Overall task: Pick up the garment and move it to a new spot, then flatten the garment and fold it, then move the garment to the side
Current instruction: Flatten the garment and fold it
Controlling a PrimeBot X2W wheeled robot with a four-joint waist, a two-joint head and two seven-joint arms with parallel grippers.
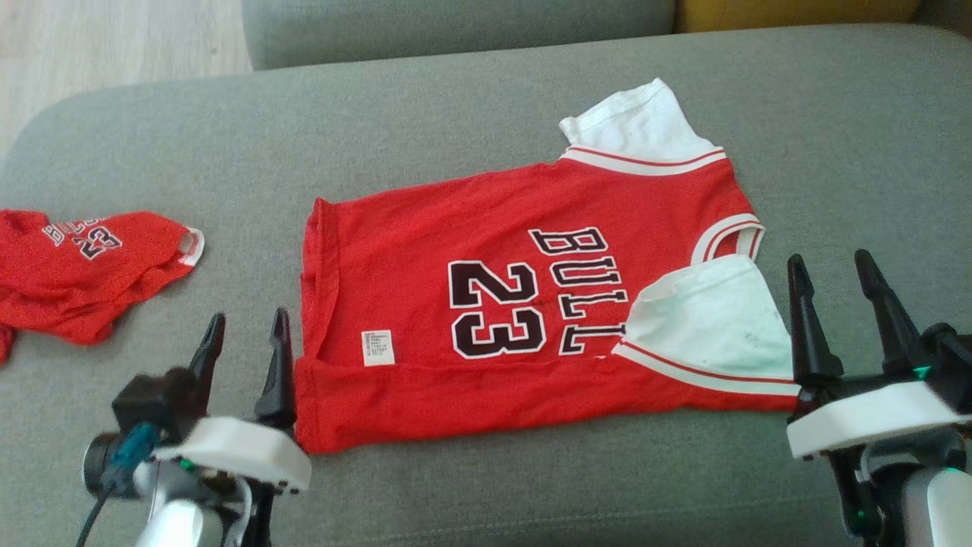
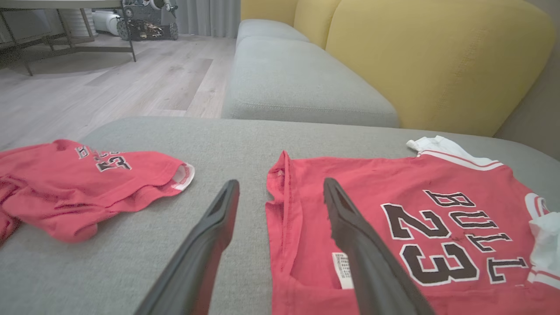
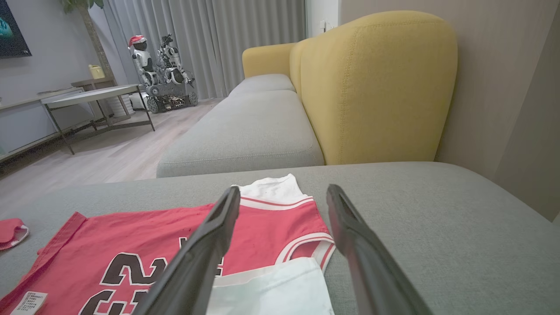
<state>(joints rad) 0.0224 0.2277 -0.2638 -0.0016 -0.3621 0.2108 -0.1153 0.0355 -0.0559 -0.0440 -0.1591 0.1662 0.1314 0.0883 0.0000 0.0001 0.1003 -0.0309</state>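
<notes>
The jersey [image 1: 493,304] was pictured spread flat on the grey sofa [image 1: 456,121]. Its near edge appeared to be turned over in a strip, and one white sleeve [image 1: 706,319] was folded in across the lettering. The left gripper [image 1: 249,316] was held at the near hem corner and the right gripper [image 1: 829,260] just beside the folded sleeve, both with fingers spread and nothing pinched. The cloth was judged thin, light and limp, likely to sag and crease when lifted. It would best be taken at both near corners at once, through the doubled edge. A second red garment [image 1: 83,266] was seen crumpled well apart at the left.
</notes>
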